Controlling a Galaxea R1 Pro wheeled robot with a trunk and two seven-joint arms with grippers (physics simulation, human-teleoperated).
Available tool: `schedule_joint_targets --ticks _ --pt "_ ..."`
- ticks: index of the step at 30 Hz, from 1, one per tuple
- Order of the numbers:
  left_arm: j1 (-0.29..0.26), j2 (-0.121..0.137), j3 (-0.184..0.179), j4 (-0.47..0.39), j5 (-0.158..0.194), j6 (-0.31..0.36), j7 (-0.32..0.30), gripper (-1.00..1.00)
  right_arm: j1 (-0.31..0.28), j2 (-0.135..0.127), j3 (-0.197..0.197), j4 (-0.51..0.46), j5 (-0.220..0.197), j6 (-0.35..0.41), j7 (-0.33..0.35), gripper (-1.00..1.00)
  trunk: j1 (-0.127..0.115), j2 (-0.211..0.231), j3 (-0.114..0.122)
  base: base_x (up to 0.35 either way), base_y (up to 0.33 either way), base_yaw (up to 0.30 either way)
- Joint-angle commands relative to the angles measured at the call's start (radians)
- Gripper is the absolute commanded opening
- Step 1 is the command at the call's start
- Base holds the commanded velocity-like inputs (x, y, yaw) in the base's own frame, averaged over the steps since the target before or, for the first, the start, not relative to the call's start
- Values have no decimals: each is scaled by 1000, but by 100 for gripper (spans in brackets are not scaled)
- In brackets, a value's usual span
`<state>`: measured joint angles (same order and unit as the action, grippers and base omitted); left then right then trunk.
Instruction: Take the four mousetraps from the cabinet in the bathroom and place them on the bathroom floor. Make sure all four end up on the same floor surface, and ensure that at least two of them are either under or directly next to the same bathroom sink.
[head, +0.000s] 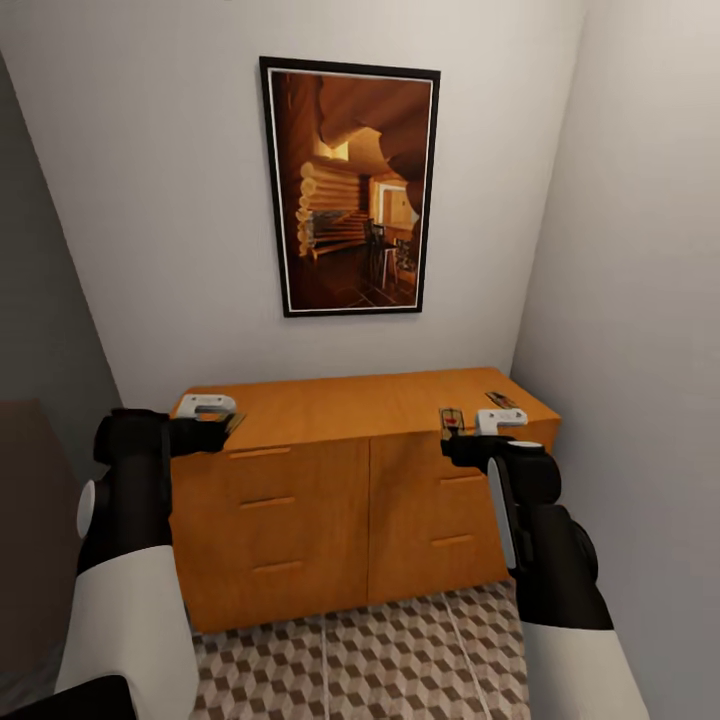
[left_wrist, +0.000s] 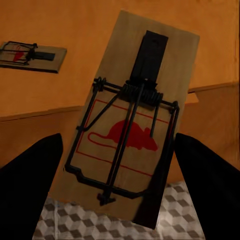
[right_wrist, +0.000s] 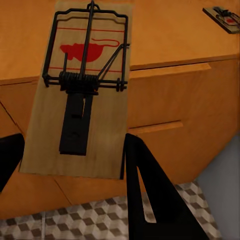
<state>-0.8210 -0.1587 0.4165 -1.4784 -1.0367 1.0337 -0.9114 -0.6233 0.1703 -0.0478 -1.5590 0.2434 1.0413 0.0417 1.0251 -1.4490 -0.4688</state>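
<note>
We hold one mousetrap (left_wrist: 131, 122) in the left tool (left_wrist: 117, 172) and a second mousetrap (right_wrist: 80, 95) in the right tool (right_wrist: 70, 165), each clamped across its flat tan board, above the cabinet (head: 350, 500) front. Two more traps lie on the glossy orange top. We judge it best to back off level, then lower onto the cube-patterned floor (head: 400, 650) near the sink.
</note>
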Motion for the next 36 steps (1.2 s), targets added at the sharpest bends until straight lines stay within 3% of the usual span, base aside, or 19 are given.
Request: schedule_joint_targets --ticks 1,6,15,36 --pt "-1 -1 -4 -7 -9 -3 -16 -100 -1 1 -1 -7 -1 4 3 -100 0 -1 -1 0 0 0" --pt "0 -5 -31 -11 -4 -16 -44 -100 -1 1 -1 1 -10 6 3 -100 0 -1 -1 0 0 0" --pt "0 -12 -22 11 52 -17 -77 -100 0 -6 4 21 -7 6 3 -100 0 -1 -1 -42 0 0" --pt "0 -12 -18 10 55 -15 -77 -100 0 -6 3 24 -7 6 3 -100 0 -1 -1 -326 0 0"
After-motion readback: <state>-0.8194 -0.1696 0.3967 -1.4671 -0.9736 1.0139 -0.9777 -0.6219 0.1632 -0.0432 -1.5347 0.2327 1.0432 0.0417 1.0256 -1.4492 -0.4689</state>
